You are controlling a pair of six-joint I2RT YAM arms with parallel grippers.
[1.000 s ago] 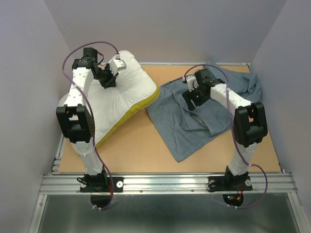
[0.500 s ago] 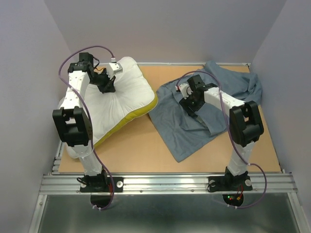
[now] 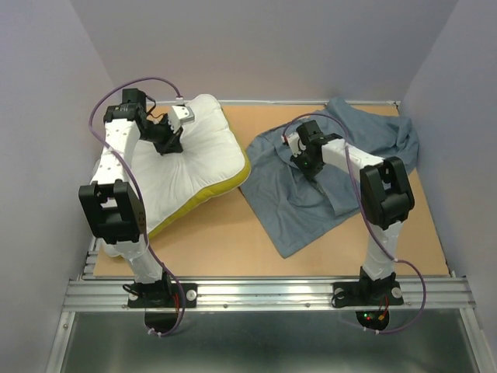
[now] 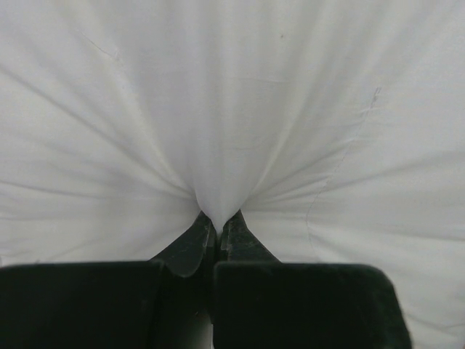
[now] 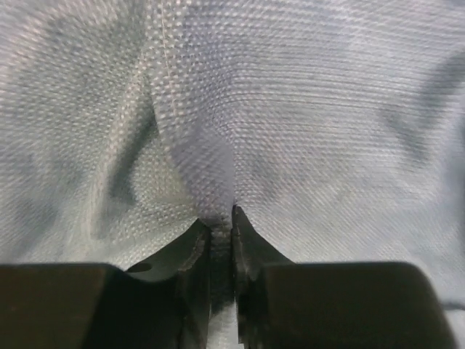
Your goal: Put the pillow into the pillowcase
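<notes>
The pillow [image 3: 203,159] lies left of the pillowcase [image 3: 301,216] on the table [image 3: 225,237].

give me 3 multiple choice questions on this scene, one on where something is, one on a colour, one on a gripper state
1. Where on the table is the pillow?
A) right side
B) left side
C) the middle

2. What colour shows along the pillow's near edge?
A) red
B) green
C) yellow

3. What is the right gripper doing?
A) shut on the pillowcase
B) open above it
C) shut on the pillow

Answers:
1 B, the top view shows it filling the left side.
2 C, a yellow strip lines that edge.
3 A, the right wrist view shows it pinching a blue-grey fold.
</notes>
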